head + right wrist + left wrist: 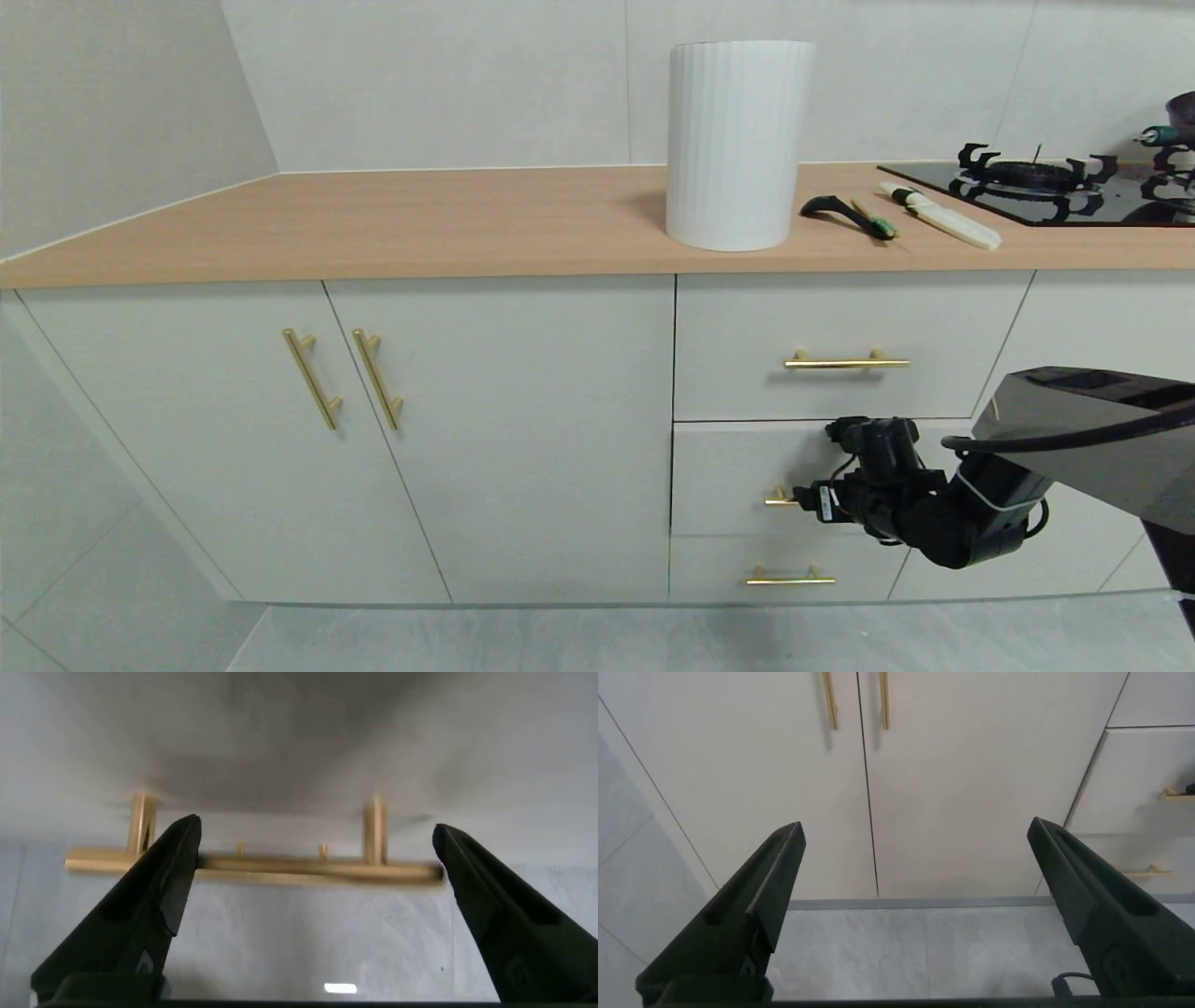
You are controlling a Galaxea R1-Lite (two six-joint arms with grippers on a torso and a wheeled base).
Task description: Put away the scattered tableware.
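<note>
Fingers [140, 924] of the right gripper [315, 835] stand wide apart on either side of the brass drawer handle [252, 865], with the bar between them but not clamped. Seen from the head, this gripper [808, 497] is at the front of the middle drawer [728, 476], below the countertop.

The tableware lies on the wooden countertop [420, 219], close together: a black-handled utensil [834, 207], a thin green-tipped piece [876, 222] touching or just beside it, and a long white utensil [941, 217] near the edge of the gas hob [1036, 187]. A tall white ribbed container [736, 145] stands just beside the black-handled utensil, on the side away from the hob.

The left gripper [915, 826] hangs low in front of the double cabinet doors [868, 784], its fingers [757, 905] spread wide and holding nothing.

By my reading the task is at its very start. No piece has been lifted or stowed, and all three utensils have yet to go away. The step in hand looks like gripping the handle to pull the drawer open. I cannot tell whether the drawer is already slightly ajar.

No brand, label or writing can be read on anything.
</note>
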